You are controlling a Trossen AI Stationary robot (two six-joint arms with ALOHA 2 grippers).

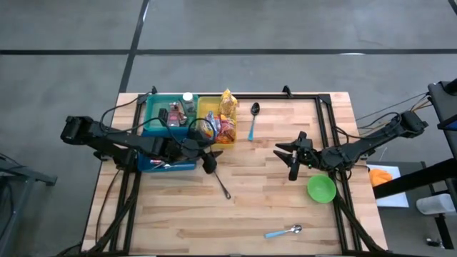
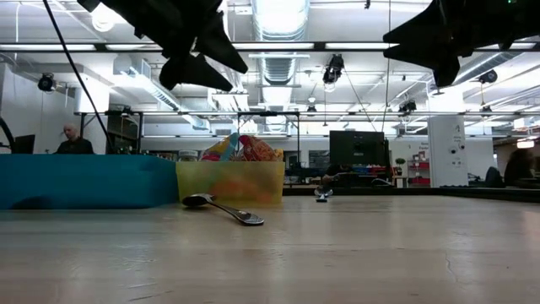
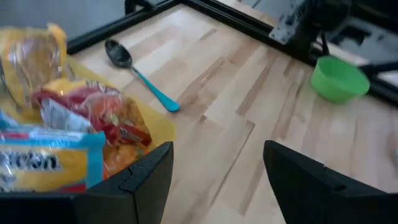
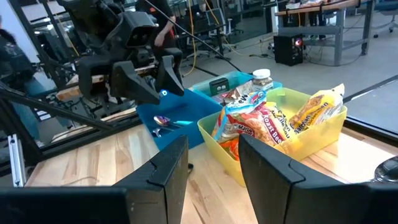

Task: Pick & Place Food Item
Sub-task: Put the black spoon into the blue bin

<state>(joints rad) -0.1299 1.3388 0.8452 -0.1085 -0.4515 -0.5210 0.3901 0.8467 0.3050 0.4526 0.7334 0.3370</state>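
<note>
On the wooden bench [image 1: 243, 207], seen from above, a blue-handled spoon [image 1: 284, 231] lies nearest at 5 o'clock and a green bowl [image 1: 321, 188] at 4 o'clock. A dark spoon [image 1: 218, 178] lies near the centre. The right gripper [image 1: 291, 158] hangs at 3 o'clock, its fingers apart and empty. The left gripper [image 1: 207, 158] hangs at 9 o'clock beside the yellow bin [image 1: 202, 107], fingers apart, holding nothing. The snack packets [image 1: 225, 128] lie in this bin at 11 o'clock, next to the blue bin [image 1: 153, 107].
</note>
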